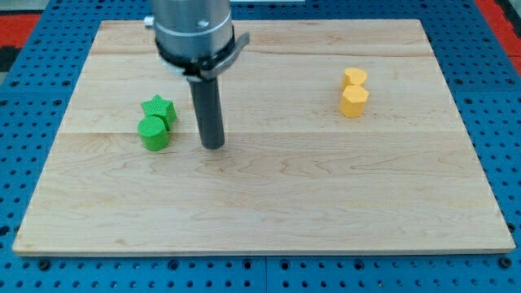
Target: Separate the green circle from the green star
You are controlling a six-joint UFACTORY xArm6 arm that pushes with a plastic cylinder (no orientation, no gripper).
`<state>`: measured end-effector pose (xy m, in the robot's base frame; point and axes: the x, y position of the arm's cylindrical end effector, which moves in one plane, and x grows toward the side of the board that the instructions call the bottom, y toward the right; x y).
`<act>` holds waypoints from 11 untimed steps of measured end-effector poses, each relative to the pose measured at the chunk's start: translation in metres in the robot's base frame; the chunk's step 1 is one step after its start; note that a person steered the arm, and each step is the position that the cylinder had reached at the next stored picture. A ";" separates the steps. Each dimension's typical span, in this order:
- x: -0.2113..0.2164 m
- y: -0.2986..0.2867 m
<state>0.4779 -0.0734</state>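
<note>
The green circle (153, 133) sits on the wooden board at the view's left. The green star (159, 109) sits just above it, touching it. My tip (213, 146) rests on the board to the right of the green circle, apart from it by about a block's width. The rod rises straight up to the arm's grey housing (194, 28) at the view's top.
A yellow heart-shaped block (354, 78) and a yellow hexagon-like block (353, 102) sit touching each other at the view's right. The wooden board (269, 203) lies on a blue pegboard surface (32, 89).
</note>
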 end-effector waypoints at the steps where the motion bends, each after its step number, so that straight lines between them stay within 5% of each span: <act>1: 0.016 -0.031; 4: 0.016 -0.133; 6: -0.015 -0.147; 11: -0.028 -0.012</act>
